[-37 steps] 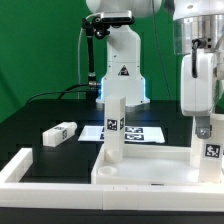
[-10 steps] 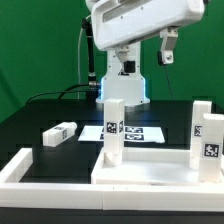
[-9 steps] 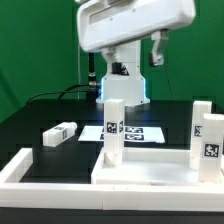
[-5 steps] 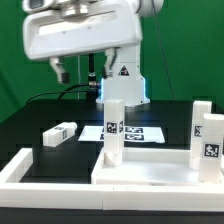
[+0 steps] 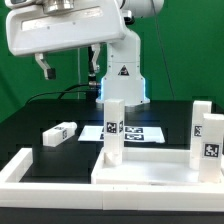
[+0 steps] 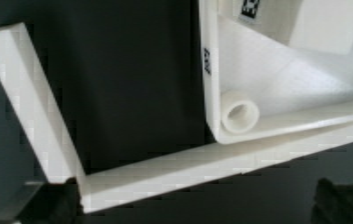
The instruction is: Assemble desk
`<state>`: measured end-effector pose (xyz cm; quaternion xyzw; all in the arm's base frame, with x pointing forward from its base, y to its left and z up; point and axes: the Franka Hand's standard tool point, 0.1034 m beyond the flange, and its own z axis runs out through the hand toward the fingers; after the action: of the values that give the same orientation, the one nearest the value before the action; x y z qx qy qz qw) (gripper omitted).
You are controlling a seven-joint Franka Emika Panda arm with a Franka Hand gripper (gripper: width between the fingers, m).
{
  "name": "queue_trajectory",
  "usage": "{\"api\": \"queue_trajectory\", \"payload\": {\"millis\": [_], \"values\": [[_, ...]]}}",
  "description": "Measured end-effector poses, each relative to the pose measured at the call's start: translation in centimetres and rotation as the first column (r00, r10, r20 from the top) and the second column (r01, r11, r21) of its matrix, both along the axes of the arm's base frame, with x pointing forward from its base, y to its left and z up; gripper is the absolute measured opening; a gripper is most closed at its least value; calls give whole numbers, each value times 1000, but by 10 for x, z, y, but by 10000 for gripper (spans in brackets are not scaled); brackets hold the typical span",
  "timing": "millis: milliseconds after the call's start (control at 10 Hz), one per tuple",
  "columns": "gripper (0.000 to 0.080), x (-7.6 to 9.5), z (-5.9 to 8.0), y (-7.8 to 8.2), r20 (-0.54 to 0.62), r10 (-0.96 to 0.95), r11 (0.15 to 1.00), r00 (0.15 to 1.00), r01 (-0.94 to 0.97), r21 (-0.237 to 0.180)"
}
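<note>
The desk tabletop (image 5: 150,168) lies at the front with its recessed face up. One leg (image 5: 113,128) stands upright on its left part and two more legs on its right part. A fourth leg (image 5: 60,133) lies loose on the black table at the exterior view's left. My gripper (image 5: 68,64) hangs high near the white rail's front left corner, open and empty. In the wrist view the gripper (image 6: 194,205) is open, with dark fingertips (image 6: 48,200) at the frame's corners. That view looks down on the tabletop's corner (image 6: 288,70) and a round hole (image 6: 240,115) in it.
The white border rail (image 5: 20,165) frames the table's front left, and its corner shows in the wrist view (image 6: 57,150). The marker board (image 5: 138,132) lies behind the tabletop. The robot base (image 5: 122,70) stands at the back before a green backdrop.
The gripper let go of the right leg, rose, and swung across from the exterior view's right to its left. The legs and tabletop have not moved.
</note>
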<state>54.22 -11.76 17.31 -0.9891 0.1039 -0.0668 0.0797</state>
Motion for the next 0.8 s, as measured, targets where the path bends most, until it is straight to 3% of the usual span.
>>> {"api": "queue_trajectory", "payload": {"millis": [100,200,400,500,600,800], "values": [[649,3,-8,1,-77,7,999,997,-5,35],[649,2,-18,-10,-144,17,998,990,-9,59],[649,-30,-43,-46,-327,23,991,945,21,129],[649,-44,-51,-56,-403,33,988,914,31,152],[649,-54,-53,-63,-482,56,982,874,38,183],[649,-56,-55,-66,-568,93,977,818,36,212]]}}
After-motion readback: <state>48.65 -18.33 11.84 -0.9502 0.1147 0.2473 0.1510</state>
